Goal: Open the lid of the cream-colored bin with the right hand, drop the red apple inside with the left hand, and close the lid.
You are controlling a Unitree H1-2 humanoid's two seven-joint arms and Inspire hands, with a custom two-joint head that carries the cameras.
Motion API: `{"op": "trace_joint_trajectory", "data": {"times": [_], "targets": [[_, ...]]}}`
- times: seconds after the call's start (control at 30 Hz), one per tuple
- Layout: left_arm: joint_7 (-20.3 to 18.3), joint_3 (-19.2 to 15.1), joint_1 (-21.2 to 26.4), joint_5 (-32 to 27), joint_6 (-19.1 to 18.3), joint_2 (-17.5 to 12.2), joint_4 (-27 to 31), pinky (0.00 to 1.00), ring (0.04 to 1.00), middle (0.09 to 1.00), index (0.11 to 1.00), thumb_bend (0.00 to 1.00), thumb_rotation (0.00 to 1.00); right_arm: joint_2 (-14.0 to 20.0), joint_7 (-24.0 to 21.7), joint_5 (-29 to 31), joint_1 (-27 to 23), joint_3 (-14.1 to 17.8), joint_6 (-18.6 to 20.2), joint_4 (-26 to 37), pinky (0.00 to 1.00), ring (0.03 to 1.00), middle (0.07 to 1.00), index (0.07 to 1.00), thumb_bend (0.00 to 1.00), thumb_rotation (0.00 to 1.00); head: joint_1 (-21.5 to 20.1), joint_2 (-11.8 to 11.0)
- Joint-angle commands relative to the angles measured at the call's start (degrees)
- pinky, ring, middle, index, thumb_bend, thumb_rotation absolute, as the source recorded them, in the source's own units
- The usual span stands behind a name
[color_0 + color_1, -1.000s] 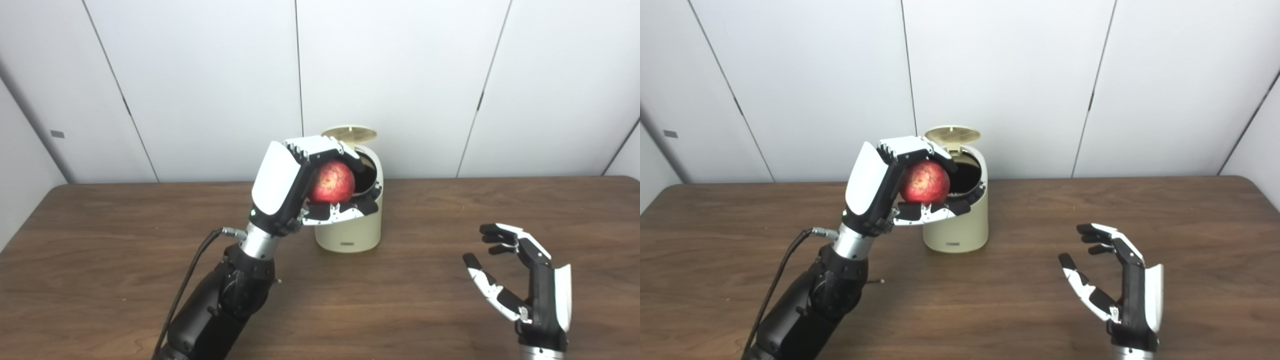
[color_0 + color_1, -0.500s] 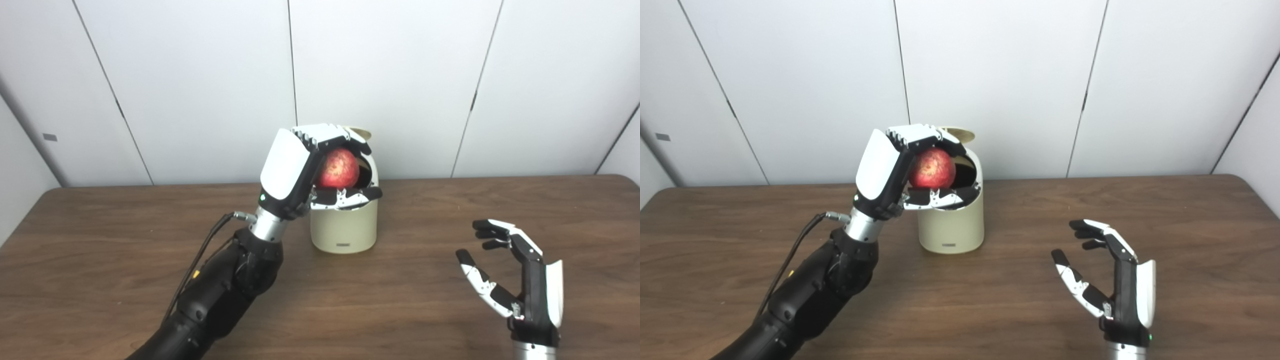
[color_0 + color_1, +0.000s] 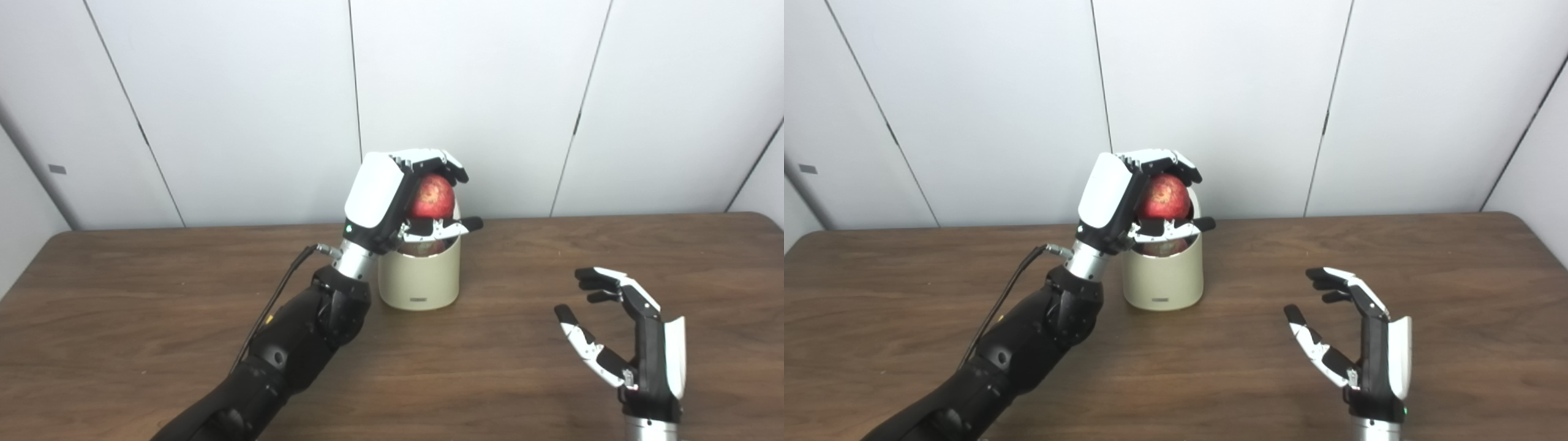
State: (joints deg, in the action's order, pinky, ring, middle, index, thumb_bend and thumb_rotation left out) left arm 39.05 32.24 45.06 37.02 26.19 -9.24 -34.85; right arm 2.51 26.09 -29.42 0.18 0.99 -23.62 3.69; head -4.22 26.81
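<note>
The cream-colored bin (image 3: pixel 419 278) stands on the brown table, mid-back, with its lid up; the lid is hidden behind my left hand. My left hand (image 3: pixel 398 199) is shut on the red apple (image 3: pixel 430 196) and holds it directly over the bin's open mouth. The apple also shows in the right eye view (image 3: pixel 1164 196), just above the bin (image 3: pixel 1164 275). My right hand (image 3: pixel 625 334) is open and empty, fingers spread, high over the table at the front right, well away from the bin.
The wooden table (image 3: pixel 122 306) stretches wide on both sides of the bin. A black cable (image 3: pixel 275 300) runs along my left forearm. White wall panels stand right behind the table's far edge.
My left hand has carried the apple forward and to the right, from in front of the bin's opening to directly above it. The camera has shifted a little. My right hand has hardly moved.
</note>
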Motion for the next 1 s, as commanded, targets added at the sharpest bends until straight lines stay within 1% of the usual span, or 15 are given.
{"op": "trace_joint_trajectory", "data": {"times": [0.0, 0.1, 0.27, 0.33, 0.43, 0.47, 0.53, 0.57, 0.6, 0.63, 0.67, 0.7, 0.8, 0.9, 0.97], "targets": [[2.2, 0.2, 4.1, -0.8, 0.7, -0.2, -1.0, 0.34, 0.407, 0.478, 0.527, 0.47, 0.0, -1.8, 1.3, -0.4, 2.4, -1.2, -2.7, -5.4, 0.51, 0.605, 0.637, 0.629, 0.26, 0.27, 0.0, 0.0], [2.6, 0.5, 4.3, -0.9, 0.7, -0.1, -2.9, 0.34, 0.403, 0.472, 0.53, 0.47, 0.0, -1.8, 1.4, 0.2, 2.5, -1.3, -2.7, -5.2, 0.51, 0.605, 0.638, 0.63, 0.26, 0.28, -0.1, 0.2], [3.6, 0.8, 4.5, -1.0, 0.7, 0.0, -4.6, 0.33, 0.395, 0.464, 0.529, 0.47, 0.0, -1.6, 1.7, 0.4, 2.5, -1.3, -2.8, -5.3, 0.51, 0.604, 0.637, 0.629, 0.27, 0.27, 0.1, 0.3], [4.4, 1.2, 4.7, -1.1, 0.7, -0.1, -5.1, 0.33, 0.398, 0.468, 0.528, 0.47, 0.0, -1.4, 1.7, 0.3, 2.5, -1.3, -2.9, -5.4, 0.51, 0.605, 0.637, 0.629, 0.27, 0.28, 0.2, 0.3], [4.5, 1.7, 4.7, -2.1, 0.7, -0.4, -5.4, 0.34, 0.404, 0.473, 0.528, 0.47, 0.0, -1.2, 1.6, 0.3, 2.6, -1.3, -2.9, -5.3, 0.51, 0.608, 0.64, 0.632, 0.27, 0.28, 0.2, 0.4], [4.7, 2.5, 4.8, -2.6, 0.7, -0.8, -5.5, 0.34, 0.406, 0.473, 0.528, 0.47, 0.0, -1.1, 1.7, 0.4, 2.6, -1.4, -3.0, -5.4, 0.51, 0.609, 0.64, 0.632, 0.27, 0.28, 0.3, 0.4], [4.6, 3.7, 4.8, -3.6, 0.7, -1.5, -5.3, 0.35, 0.433, 0.491, 0.517, 0.48, 0.0, -0.9, 1.8, 0.5, 2.6, -1.4, -3.1, -5.5, 0.51, 0.61, 0.641, 0.633, 0.27, 0.28, 0.3, 0.4], [4.4, 4.2, 4.8, -4.1, 0.7, -1.8, -5.0, 0.38, 0.434, 0.497, 0.512, 0.49, 0.0, -0.9, 1.8, 0.4, 2.6, -1.4, -3.1, -5.5, 0.51, 0.61, 0.641, 0.632, 0.27, 0.28, 0.3, 0.4], [4.4, 4.7, 4.7, -4.5, 0.7, -2.1, -4.7, 0.4, 0.474, 0.534, 0.5, 0.51, 0.04, -0.8, 1.8, 0.5, 2.6, -1.5, -3.1, -5.5, 0.51, 0.611, 0.641, 0.632, 0.27, 0.28, 0.3, 0.4], [4.5, 5.3, 4.7, -5.1, 0.7, -2.4, -4.4, 0.42, 0.493, 0.554, 0.539, 0.74, 0.06, -0.8, 1.7, 0.5, 2.6, -1.5, -3.1, -5.4, 0.51, 0.612, 0.642, 0.633, 0.27, 0.27, 0.3, 0.4], [4.7, 5.8, 4.7, -5.5, 0.7, -2.6, -4.3, 0.43, 0.517, 0.578, 0.572, 0.86, 0.1, -0.8, 1.7, 0.6, 2.6, -1.6, -3.1, -5.5, 0.51, 0.611, 0.641, 0.632, 0.27, 0.27, 0.2, 0.2], [4.5, 6.1, 4.6, -6.1, 0.7, -2.8, -4.0, 0.45, 0.538, 0.6, 0.599, 0.93, 0.13, -0.8, 1.7, 0.6, 2.6, -1.6, -3.0, -5.4, 0.51, 0.61, 0.64, 0.632, 0.27, 0.26, 0.2, 0.2], [4.4, 7.0, 4.5, -7.4, 0.7, -3.3, -3.3, 0.49, 0.589, 0.644, 0.649, 0.98, 0.17, -0.8, 1.8, 0.5, 2.6, -1.6, -3.0, -5.5, 0.51, 0.606, 0.638, 0.63, 0.27, 0.25, 0.3, 0.2], [3.6, 7.5, 4.4, -8.2, 0.7, -3.7, -2.8, 0.53, 0.635, 0.683, 0.688, 0.99, 0.19, -0.8, 1.7, 0.4, 2.5, -1.5, -2.9, -5.6, 0.51, 0.607, 0.639, 0.63, 0.27, 0.25, 0.4, 0.2], [3.2, 7.7, 4.4, -8.4, 0.7, -3.8, -2.6, 0.54, 0.65, 0.698, 0.702, 0.99, 0.19, -0.9, 1.6, 0.6, 2.5, -1.4, -2.9, -5.6, 0.51, 0.61, 0.64, 0.631, 0.27, 0.25, 0.4, 0.1]]}}
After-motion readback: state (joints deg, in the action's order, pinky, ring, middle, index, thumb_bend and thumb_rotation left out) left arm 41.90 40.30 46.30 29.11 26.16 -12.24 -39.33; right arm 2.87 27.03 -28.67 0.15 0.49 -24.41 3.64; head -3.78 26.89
